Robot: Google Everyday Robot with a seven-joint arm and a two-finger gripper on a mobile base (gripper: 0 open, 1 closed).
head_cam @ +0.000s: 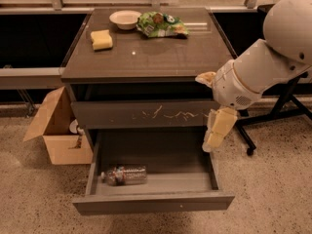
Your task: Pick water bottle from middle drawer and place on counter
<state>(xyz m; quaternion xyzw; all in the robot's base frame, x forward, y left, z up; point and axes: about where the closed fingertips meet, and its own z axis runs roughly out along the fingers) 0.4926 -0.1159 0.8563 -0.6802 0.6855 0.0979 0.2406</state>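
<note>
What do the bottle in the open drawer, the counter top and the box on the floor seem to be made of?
Water bottle: likely thin clear plastic, see-through and dented. Counter: glossy, perhaps laminate or glass; it shows a glint. Box: matte brown cardboard, with open flaps. The gripper hangs by the drawer's right side.

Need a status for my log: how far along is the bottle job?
Done: the middle drawer stands open. In hand: the gripper hangs by the drawer's right side, apart from the water bottle lying at its left end. Left: grasp, lift, place on the counter.
</note>
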